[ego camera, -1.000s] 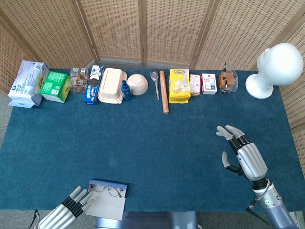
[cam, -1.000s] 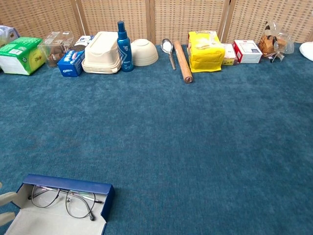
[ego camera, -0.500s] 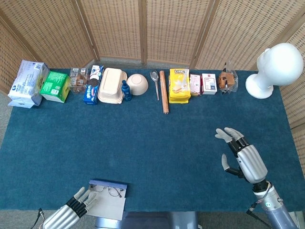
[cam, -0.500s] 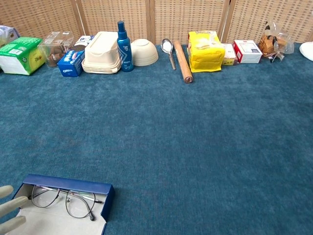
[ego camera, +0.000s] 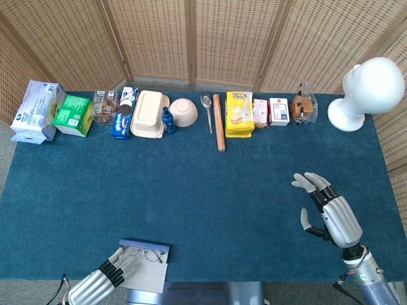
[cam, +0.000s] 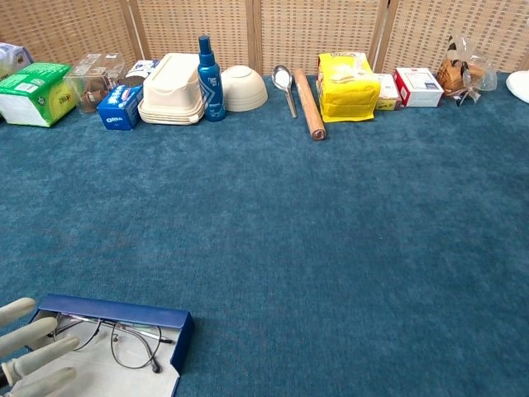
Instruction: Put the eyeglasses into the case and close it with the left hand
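An open blue eyeglass case (ego camera: 145,246) (cam: 116,310) lies at the near left edge of the table, its pale lid flap (ego camera: 144,274) spread toward me. Thin wire-rimmed eyeglasses (ego camera: 150,255) (cam: 116,341) lie inside it. My left hand (ego camera: 105,280) (cam: 33,357) is open, fingers stretched out, its fingertips over the left end of the case and the glasses. My right hand (ego camera: 329,210) is open above the carpet at the right, far from the case, holding nothing.
Along the far edge stand packets (ego camera: 37,109), a green box (ego camera: 74,114), a cream container (ego camera: 149,113), a blue bottle (ego camera: 168,121), a bowl (ego camera: 184,112), a spoon (ego camera: 207,109), a rolling pin (ego camera: 218,122), a yellow bag (ego camera: 239,113) and a white mannequin head (ego camera: 365,89).
My left hand has slid right, from beside the case to over its left end. My right hand has drifted slightly down and right.
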`<action>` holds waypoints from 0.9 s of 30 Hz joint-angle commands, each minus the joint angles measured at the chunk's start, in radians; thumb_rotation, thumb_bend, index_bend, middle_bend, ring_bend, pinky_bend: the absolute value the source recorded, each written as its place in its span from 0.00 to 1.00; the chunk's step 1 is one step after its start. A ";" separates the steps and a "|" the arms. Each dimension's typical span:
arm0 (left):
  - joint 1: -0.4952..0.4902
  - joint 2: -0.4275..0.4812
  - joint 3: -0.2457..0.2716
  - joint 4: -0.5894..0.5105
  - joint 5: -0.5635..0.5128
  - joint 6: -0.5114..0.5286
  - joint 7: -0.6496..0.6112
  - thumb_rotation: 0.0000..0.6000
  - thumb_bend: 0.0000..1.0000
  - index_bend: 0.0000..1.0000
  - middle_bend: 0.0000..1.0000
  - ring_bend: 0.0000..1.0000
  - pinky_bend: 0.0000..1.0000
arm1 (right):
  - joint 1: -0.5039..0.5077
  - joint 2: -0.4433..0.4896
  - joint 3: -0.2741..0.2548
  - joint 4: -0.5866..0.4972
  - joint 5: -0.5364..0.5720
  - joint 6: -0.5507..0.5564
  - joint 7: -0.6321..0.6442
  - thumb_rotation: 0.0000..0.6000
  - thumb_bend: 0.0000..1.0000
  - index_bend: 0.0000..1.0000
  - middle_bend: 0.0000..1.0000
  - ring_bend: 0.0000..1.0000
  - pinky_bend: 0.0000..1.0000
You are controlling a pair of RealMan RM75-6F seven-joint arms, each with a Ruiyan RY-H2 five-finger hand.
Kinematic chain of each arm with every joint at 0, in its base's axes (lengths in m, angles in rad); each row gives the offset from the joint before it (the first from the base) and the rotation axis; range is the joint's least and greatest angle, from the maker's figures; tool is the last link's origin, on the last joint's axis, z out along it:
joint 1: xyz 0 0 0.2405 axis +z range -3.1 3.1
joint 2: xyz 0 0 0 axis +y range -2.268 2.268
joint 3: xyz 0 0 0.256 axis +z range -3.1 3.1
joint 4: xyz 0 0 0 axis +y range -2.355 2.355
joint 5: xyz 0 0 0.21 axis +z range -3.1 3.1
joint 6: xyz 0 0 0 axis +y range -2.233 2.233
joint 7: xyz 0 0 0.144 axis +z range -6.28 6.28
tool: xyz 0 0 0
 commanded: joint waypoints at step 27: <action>-0.079 -0.033 0.011 -0.013 0.054 0.015 -0.034 0.80 0.22 0.00 0.00 0.00 0.00 | -0.029 0.009 -0.013 0.019 0.004 0.037 0.036 0.77 0.67 0.02 0.25 0.11 0.15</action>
